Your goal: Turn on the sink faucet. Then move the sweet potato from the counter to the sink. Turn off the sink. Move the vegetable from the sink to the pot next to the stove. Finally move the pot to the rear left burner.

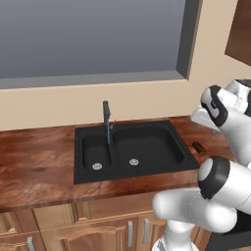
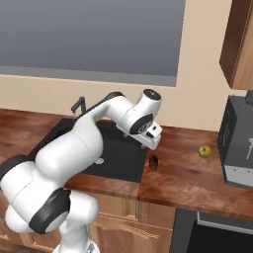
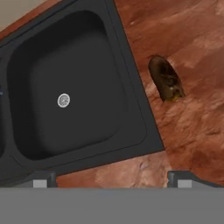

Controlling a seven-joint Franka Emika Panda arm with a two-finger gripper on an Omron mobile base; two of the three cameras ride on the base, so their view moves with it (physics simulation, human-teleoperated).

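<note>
One dark sweet potato [image 3: 166,78] lies on wooden counter [image 1: 34,162] beside black sink [image 1: 78,176].

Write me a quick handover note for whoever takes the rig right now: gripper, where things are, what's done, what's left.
Gripper: open, holding nothing, hanging above the counter by the sink's right edge.
Sweet potato: lying on the counter just right of the sink, untouched.
Faucet: a thin blue stream falls from it into the sink, so the water looks on.
A small yellow-green vegetable sits farther right on the counter.
Left: potato into sink, water off, potato into pot, pot onto rear left burner.
</note>
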